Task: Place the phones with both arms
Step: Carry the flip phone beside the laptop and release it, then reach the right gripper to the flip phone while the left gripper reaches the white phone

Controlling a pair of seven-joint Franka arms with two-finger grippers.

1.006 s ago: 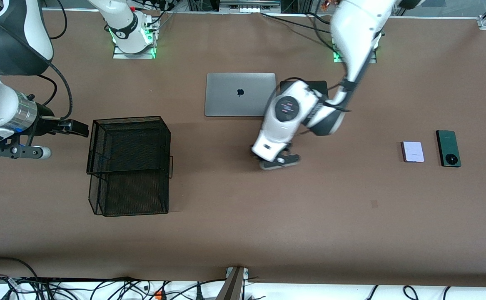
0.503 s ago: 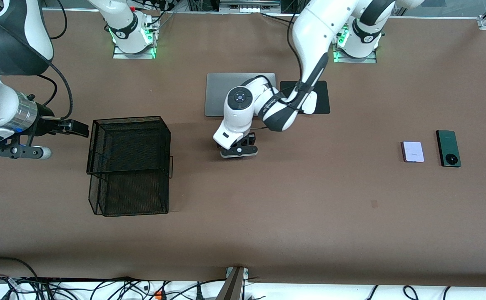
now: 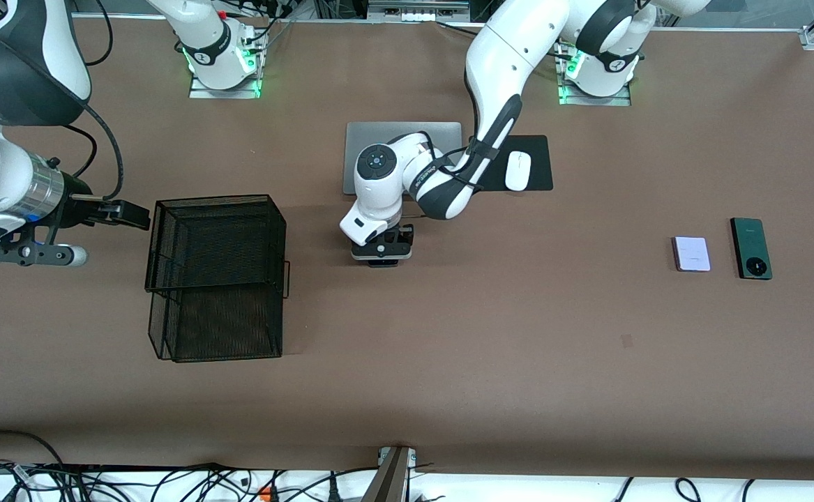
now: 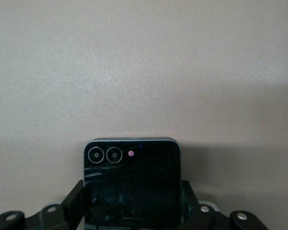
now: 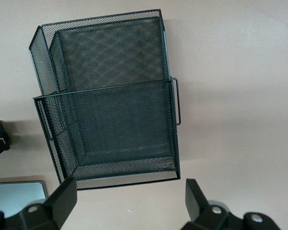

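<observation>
Black squarish phone (image 4: 131,184) is clamped between the fingers (image 4: 75,201) of the left claw (image 3: 381,252), camera lenses and screen side showing in the left wrist view. That claw sits over bare brown counter (image 3: 518,348), just nearer the front camera than the silver laptop (image 3: 379,136), between the mesh basket (image 3: 215,275) and the two other phones. Can't tell from the front view whether the phone touches the counter; the wrist covers it.

Left arm (image 3: 497,90) reaches from its base across the laptop's corner and the black mouse pad (image 3: 539,157). White mouse (image 3: 517,170) lies on the pad, untouched.

Pale lilac-white phone (image 3: 691,253) lies flat on the counter toward the left arm's end. Long dark green phone (image 3: 751,248) lies just beside it, closer to that end of the counter, camera ring at the end nearer the front camera. The two are side by side, not touching.

Right claw (image 3: 117,213) hangs beside the basket, toward the right arm's end of the counter; right arm (image 3: 2,188) waits. Its fingers (image 5: 62,199) are spread wide with nothing between them, seen in the right wrist view with the basket below.

Basket: black wire mesh, two compartments, one nearer the front camera than the other. Both show only mesh inside.
</observation>
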